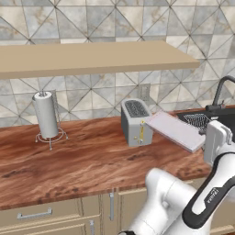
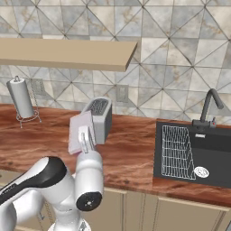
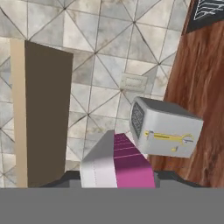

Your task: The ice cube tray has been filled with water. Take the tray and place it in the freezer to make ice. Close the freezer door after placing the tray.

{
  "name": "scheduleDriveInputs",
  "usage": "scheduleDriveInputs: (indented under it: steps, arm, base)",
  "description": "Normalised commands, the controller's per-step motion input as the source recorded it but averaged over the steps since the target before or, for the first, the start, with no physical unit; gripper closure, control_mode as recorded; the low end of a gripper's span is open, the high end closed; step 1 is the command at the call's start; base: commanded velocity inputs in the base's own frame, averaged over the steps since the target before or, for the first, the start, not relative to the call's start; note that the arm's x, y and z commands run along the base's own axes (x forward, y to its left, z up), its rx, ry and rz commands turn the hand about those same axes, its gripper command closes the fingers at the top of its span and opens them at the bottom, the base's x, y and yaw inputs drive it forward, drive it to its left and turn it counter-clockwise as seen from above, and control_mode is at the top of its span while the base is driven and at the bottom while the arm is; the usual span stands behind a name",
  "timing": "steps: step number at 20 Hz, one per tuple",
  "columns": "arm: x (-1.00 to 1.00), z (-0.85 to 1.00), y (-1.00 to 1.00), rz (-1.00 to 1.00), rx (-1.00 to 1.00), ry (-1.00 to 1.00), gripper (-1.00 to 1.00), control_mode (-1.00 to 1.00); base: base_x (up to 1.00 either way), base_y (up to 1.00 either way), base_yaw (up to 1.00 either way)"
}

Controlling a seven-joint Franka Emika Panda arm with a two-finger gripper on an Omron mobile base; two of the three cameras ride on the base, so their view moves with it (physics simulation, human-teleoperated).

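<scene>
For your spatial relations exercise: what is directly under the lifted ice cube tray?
The ice cube tray, tilted in the gripper, hangs over wooden counter beside the toaster. The strip beneath it is bare.

Left and right base views: behind arm, looking forward-down at counter [image 1: 87, 160], sharing toaster [image 1: 136, 121] and paper towel roll [image 1: 47, 114]. Hand view: rolled sideways, close behind ice cube tray [image 3: 118, 168], facing tiled wall [image 3: 100, 65].

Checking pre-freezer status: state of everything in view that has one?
Tray: lifted off the counter, tilted, held at one end.
Gripper: shut on tray.
Toaster: upright on the counter, slots empty.
Paper towel roll: upright on its stand.
Sink rack: lying in the sink.
</scene>
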Motion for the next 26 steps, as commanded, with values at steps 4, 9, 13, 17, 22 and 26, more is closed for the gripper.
scheduleDriveInputs:
  steps: [4,9,13,17,22,26]
  arm:
    - [0.00,0.00,0.42,0.04,0.09,0.08,1.00,-1.00]
    - [0.00,0.00,0.40,0.01,0.19,0.01,1.00,-1.00]
    - [0.00,0.00,0.38,0.00,0.24,0.00,1.00,-1.00]
    - [0.00,0.00,0.37,0.00,0.17,0.00,1.00,-1.00]
    - [0.00,0.00,0.40,0.00,0.05,0.00,1.00,-1.00]
    - [0.00,0.00,0.41,0.00,-0.01,-0.04,1.00,-1.00]
  base:
    - [0.00,0.00,0.00]
    - [0.00,0.00,0.00]
    - [0.00,0.00,0.00]
    - [0.00,0.00,0.00]
    - [0.00,0.00,0.00]
    - [0.00,0.00,0.00]
